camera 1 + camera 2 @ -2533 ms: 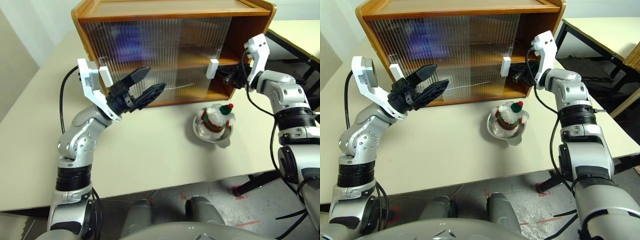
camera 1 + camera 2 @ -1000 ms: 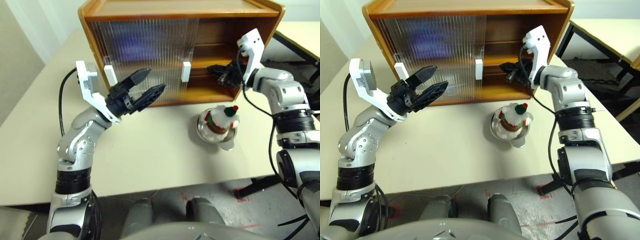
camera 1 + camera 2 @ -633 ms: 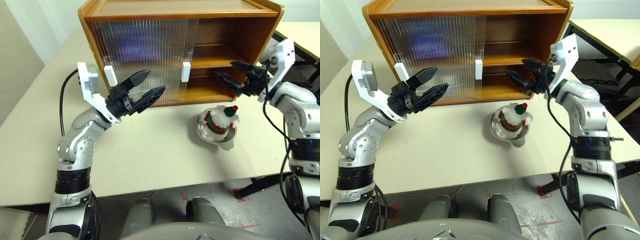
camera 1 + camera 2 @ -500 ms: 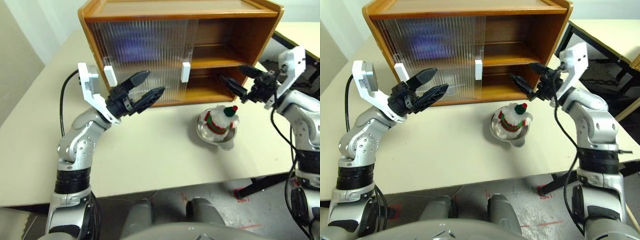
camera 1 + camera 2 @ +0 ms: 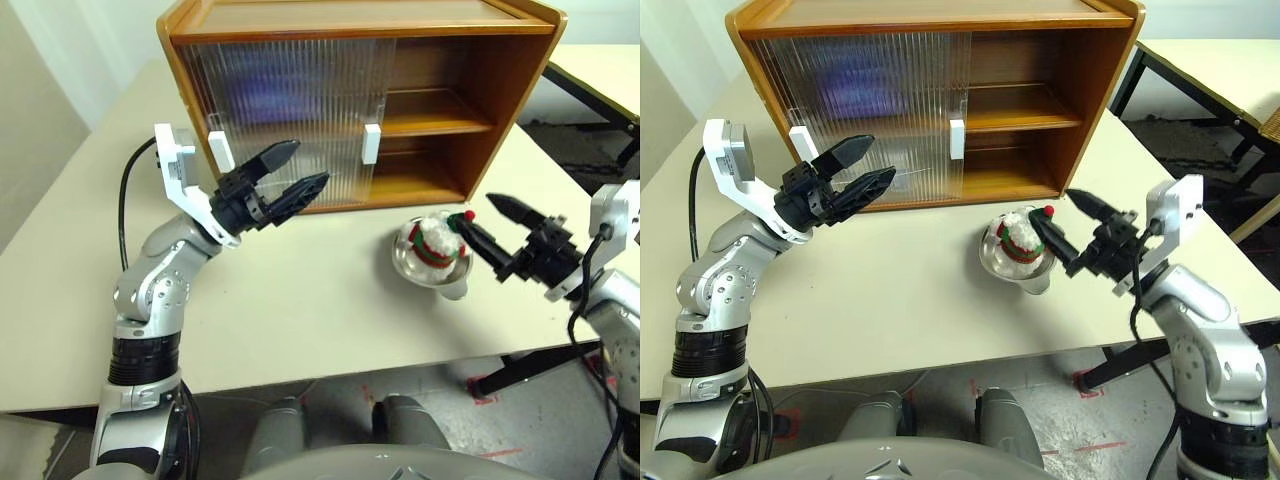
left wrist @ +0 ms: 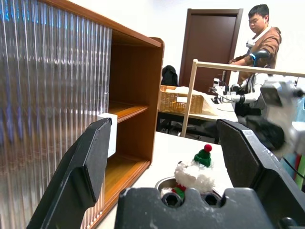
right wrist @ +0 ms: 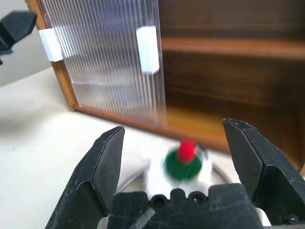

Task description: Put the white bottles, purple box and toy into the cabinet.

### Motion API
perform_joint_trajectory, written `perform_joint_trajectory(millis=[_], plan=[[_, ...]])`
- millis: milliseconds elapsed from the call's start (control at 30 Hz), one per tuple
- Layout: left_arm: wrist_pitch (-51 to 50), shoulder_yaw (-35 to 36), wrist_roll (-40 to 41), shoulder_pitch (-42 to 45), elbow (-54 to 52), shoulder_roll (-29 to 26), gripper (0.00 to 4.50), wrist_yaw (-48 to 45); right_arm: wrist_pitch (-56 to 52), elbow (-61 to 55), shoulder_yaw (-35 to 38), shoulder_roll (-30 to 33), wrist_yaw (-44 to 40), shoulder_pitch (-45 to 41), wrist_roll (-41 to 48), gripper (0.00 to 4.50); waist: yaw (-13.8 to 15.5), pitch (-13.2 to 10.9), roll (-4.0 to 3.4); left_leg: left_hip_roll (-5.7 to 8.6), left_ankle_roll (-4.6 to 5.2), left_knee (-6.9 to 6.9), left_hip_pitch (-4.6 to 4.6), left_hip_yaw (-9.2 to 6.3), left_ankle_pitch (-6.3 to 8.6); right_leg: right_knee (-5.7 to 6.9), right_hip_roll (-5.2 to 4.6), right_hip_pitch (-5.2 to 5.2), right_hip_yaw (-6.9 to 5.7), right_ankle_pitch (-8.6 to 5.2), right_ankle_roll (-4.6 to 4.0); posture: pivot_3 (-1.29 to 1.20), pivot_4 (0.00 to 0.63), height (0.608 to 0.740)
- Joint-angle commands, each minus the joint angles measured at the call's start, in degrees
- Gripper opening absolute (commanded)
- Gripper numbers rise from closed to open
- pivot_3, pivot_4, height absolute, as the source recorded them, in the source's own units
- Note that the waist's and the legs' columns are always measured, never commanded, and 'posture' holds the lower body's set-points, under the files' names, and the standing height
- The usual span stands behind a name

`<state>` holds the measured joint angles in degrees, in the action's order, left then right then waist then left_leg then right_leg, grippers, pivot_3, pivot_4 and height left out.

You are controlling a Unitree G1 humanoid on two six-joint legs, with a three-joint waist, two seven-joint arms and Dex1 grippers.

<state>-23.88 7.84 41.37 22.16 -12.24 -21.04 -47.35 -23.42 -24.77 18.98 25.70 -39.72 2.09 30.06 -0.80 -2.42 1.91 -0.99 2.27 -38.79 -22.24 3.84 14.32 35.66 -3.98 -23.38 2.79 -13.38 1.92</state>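
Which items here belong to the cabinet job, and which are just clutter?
Job:
- toy, sitting in the bowl
- cabinet, right side open
- purple blur behind the ribbed door, likely the purple box

Not part of it:
- metal bowl
- wicker basket on another table
- person in the background

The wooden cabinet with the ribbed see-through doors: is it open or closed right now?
Open on its right side. The wooden cabinet has both ribbed sliding doors pushed left, leaving its bare inner shelf exposed.
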Motion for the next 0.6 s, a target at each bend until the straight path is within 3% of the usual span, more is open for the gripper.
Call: perform_joint_trajectory(millis=[33,333,400,600], plan=[[-0.24,-0.45,0.00,0.51,0.64,-0.05,4.50,0.18,6.28,-0.47,0.03,-2.33,0.74,3.79,-1.06,4.45,0.00,0.02,0.04,-0.01,-0.01,0.00,0.01,0.00,0.00,-0.03,0.01,0.02,-0.01,0.00,-0.02,0.01,0.000,0.740],[-0.71,-0.46,0.12,0.64,0.51,-0.65,4.50,-0.10,15.41,4.05,-2.58,-5.04,0.05,11.26,-4.16,4.45,-0.08,0.01,0.01,-0.04,-0.04,0.00,0.02,-0.01,0.03,-0.03,0.00,0.02,-0.02,-0.11,-0.20,0.01,0.000,0.740],[-0.74,-0.48,0.05,0.67,0.58,-0.72,4.50,-0.12,15.89,4.89,-3.50,-5.25,0.00,11.77,-4.30,4.45,-0.11,0.01,0.01,-0.04,-0.04,0.00,0.03,0.00,0.03,-0.02,0.00,0.02,0.00,-0.41,-0.74,0.01,0.000,0.740],[-0.87,-0.31,0.08,0.68,0.08,-0.72,4.50,0.45,15.95,6.61,-6.63,-6.13,1.48,9.89,-5.35,4.45,0.01,0.01,0.01,-0.04,-0.04,-0.01,0.07,0.00,0.03,0.06,0.00,0.03,0.00,-0.41,-0.74,0.02,0.000,0.740]])
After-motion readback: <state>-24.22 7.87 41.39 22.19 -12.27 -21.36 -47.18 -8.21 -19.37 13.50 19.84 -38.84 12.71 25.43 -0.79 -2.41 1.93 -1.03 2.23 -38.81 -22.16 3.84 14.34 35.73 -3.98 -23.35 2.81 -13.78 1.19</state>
